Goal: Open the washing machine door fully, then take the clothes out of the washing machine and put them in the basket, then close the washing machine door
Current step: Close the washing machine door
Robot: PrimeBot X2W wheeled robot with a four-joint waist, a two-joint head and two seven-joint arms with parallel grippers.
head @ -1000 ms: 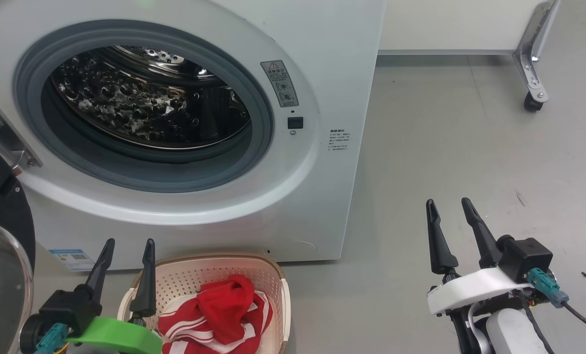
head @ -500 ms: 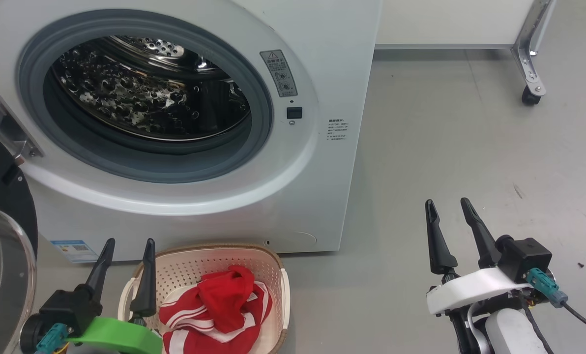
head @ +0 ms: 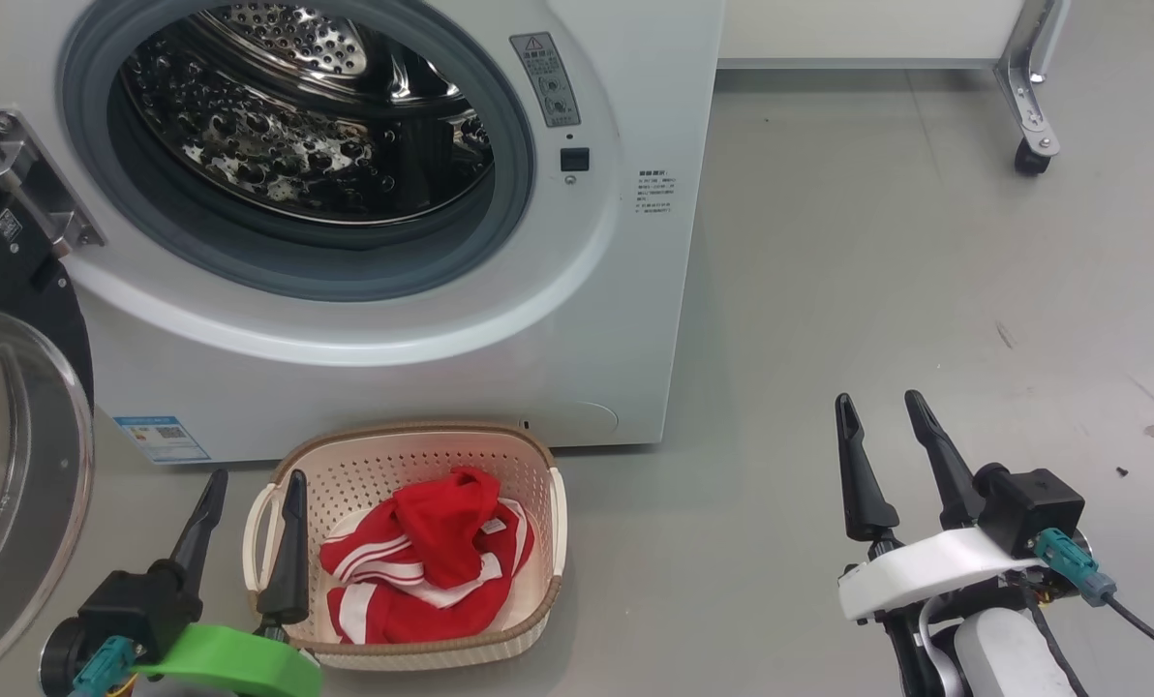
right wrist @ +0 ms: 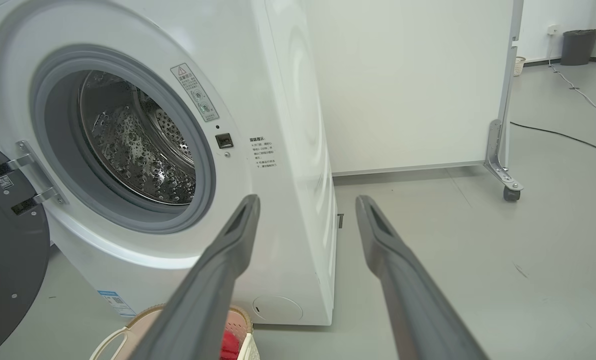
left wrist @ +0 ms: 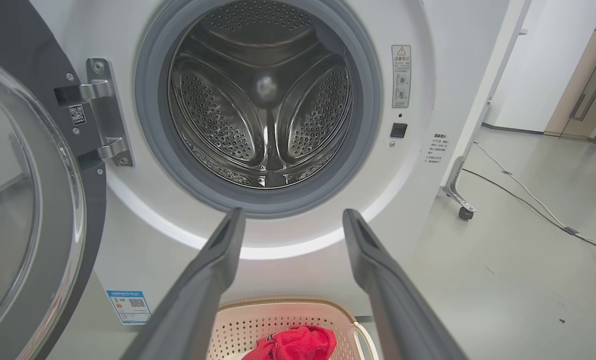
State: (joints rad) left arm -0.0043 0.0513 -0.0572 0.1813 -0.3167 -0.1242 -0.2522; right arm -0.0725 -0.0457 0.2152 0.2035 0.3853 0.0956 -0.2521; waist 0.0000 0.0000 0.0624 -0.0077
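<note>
Washing machine (head: pixel 422 368): white front-loader on the grey floor (head: pixel 877 271), taking up the upper left of the head view. Steel drum (head: pixel 316 126) is exposed behind the grey seal (head: pixel 500 223); no fabric visible inside from the head or left wrist views.

Washing machine door (head: pixel 11 416): swung out wide on its hinge (head: pixel 40 184) at the machine's left side, black rim up top and clear glass bowl below. Nothing touching it.

Basket (head: pixel 412 433): on the floor just in front of the machine's lower front panel.

Clothes (head: pixel 432 561): red with white stripes, bunched in the basket, all within the rim.

Left gripper (head: pixel 258 476): fingers apart, nothing between them. Its inner finger overlaps the basket's left rim in the head view; can't tell if it touches.

Right gripper (head: pixel 878 397): fingers apart, holding nothing, over bare floor well right of the basket.

Blue label (head: pixel 161 438): lower left corner of the machine front.
</note>
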